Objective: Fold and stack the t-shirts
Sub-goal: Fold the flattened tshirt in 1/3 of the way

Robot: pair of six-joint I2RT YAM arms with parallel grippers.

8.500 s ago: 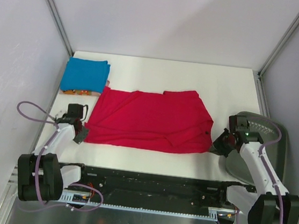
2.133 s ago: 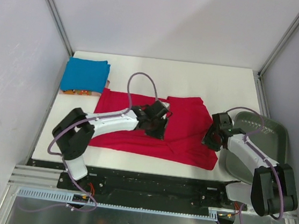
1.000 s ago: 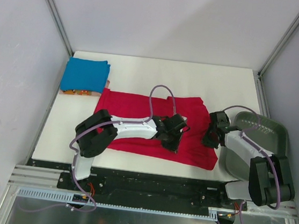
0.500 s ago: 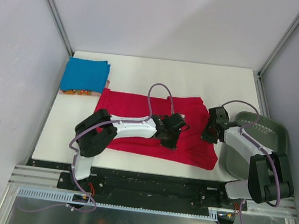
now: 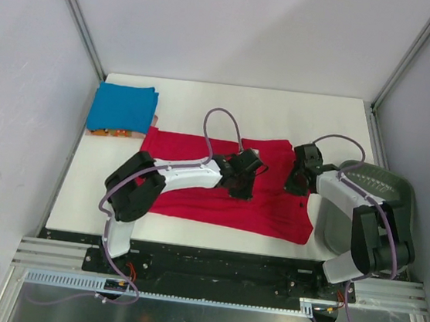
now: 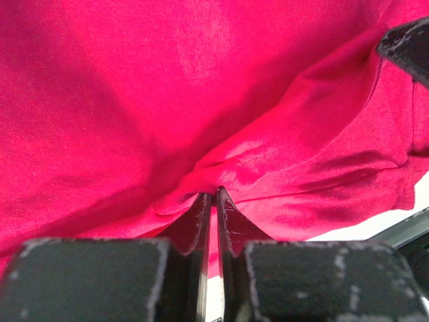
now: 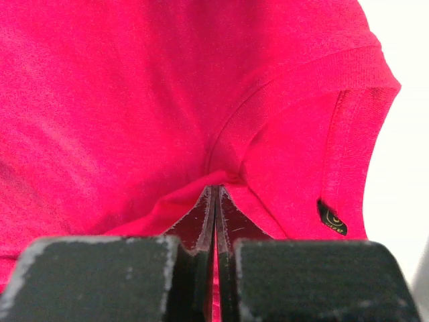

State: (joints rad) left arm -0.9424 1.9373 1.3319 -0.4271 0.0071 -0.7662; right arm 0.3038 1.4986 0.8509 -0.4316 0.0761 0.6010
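Folding the red tee [image 5: 271, 214], spread mid-surface [image 5: 282, 114]: left fingers [image 6: 194, 225] pinch a cloth ridge near its middle, right fingers [image 7: 231, 221] pinch cloth by the collar. Folded blue tee [image 5: 122, 108] sits far-left. Next, probably: let go of both pinches, move off to regrip elsewhere.

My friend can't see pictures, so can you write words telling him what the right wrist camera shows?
The right gripper is shut, pinching up a small fold of the bright red t-shirt near its neckline. A small dark neck tag shows to the right, and the white table lies beyond the shirt's edge.
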